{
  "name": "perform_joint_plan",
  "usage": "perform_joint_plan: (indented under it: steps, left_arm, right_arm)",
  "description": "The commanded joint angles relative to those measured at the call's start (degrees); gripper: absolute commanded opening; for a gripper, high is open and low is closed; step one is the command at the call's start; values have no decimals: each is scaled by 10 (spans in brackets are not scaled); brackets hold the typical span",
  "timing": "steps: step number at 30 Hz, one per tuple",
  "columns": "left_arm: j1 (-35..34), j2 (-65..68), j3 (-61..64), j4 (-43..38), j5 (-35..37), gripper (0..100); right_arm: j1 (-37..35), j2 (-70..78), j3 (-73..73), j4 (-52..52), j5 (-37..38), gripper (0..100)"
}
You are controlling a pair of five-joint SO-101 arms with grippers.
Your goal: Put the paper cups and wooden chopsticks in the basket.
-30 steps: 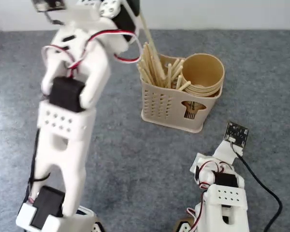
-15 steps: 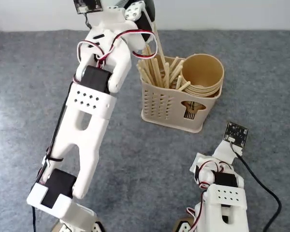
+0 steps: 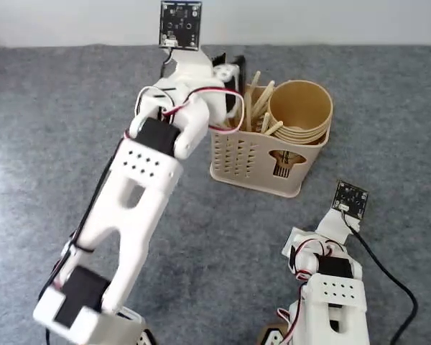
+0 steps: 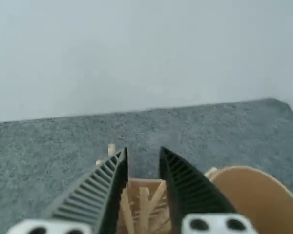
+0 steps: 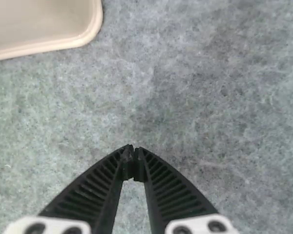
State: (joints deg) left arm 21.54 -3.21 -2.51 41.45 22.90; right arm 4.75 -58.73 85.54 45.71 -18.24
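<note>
Left gripper point(image 3: 228, 66) hovered over the far corner of the beige basket point(image 3: 253, 164), and we saw its jaws spread apart with nothing clamped between them. Just below it the wooden chopsticks point(image 3: 253, 100) stood bundled in the compartment nearer that arm, and the stacked paper cups point(image 3: 302, 108) sat in the compartment beside them. We found the right gripper point(image 5: 133, 152) pressed together, empty, low over the grey worktop point(image 5: 210, 73) near the basket's base

grey felt tabletop point(image 3: 50, 144) | pale wall point(image 3: 309, 21) (plain, along the far edge)
</note>
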Motion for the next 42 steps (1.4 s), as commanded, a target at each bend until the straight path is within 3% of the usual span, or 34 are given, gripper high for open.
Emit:
perform_joint_plan:
  steps: [1,9,14,21,22,25,33,42]
  left_arm:
    - [11,-90,-7,70,9,263]
    - [-28,-195,-5,157,14,280]
    - [-95,-252,-4,276,12,267]
    - [-154,-330,63,407,-89,4]
    - [-159,-347,94,414,-92,16]
    - [-180,-433,203,396,-93,11]
    - [-208,-800,566,226,-119,12]
    - [-209,-1007,781,215,-125,13]
  right_arm:
    - [6,-16,-7,-9,-4,10]
    - [19,-16,-7,-9,-4,10]
    - [26,-16,-7,-9,-4,10]
    - [24,-16,-7,-9,-4,10]
    - [25,-16,-7,-9,-4,10]
    - [25,-16,-7,-9,-4,10]
    - [25,-16,-8,-9,-3,10]
    - [22,-94,16,-4,31,9]
